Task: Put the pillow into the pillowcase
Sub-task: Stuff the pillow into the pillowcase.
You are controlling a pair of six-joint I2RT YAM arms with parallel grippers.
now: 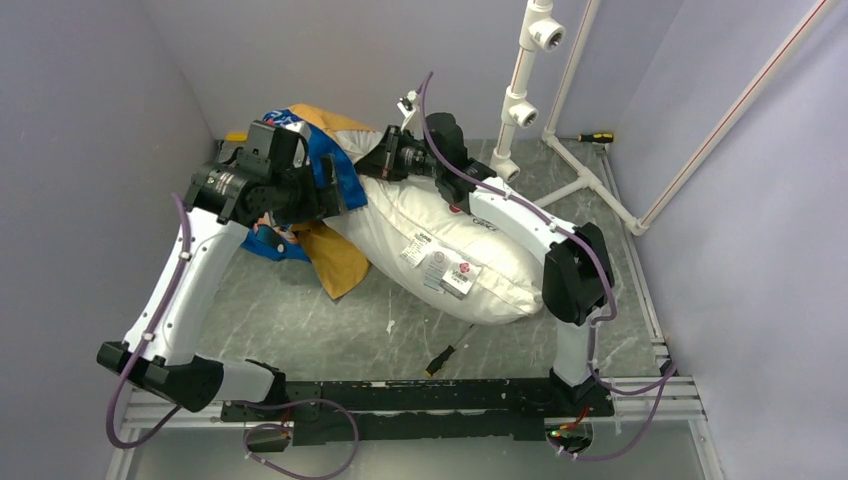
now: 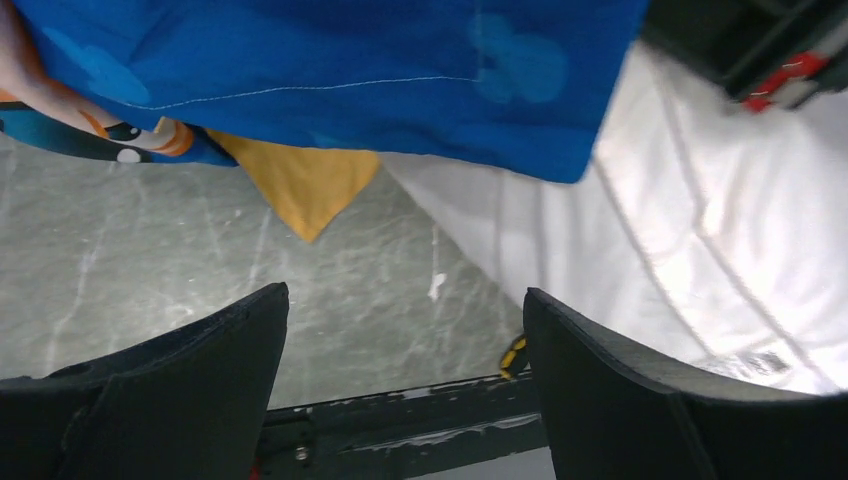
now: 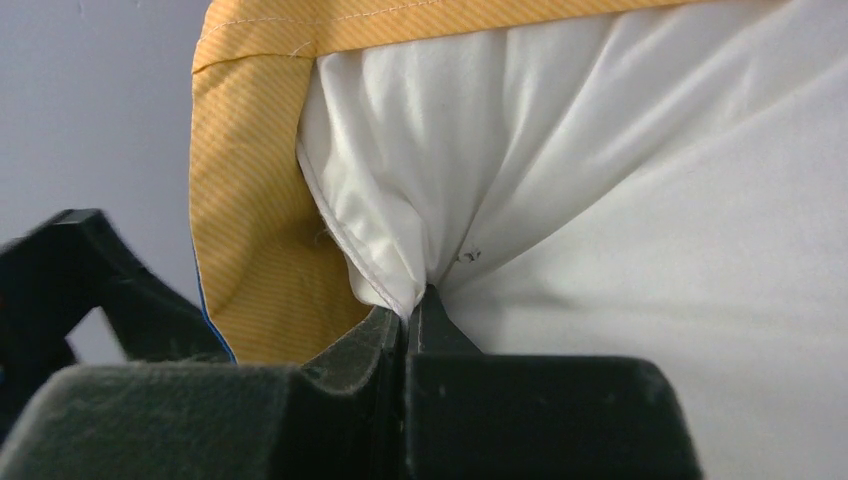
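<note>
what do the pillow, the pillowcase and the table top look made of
The pillow: soft matte white fabric over stuffing, puckering into folds where pinched. The pillowcase: thin printed cloth, blue one side, orange-yellow the other, stitched hem. The table top: hard, grey, veined like marble, faintly glossy; possibly laminate.

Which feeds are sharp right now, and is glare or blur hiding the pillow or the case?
Top external: evenly lit and sharp, only soft shadows under the pillow. Left wrist: the pillow's lower right washes out to white; the pillowcase reads clearly. Right wrist: the right gripper sits close and slightly soft, while the pinched pillow fabric is crisp.
</note>
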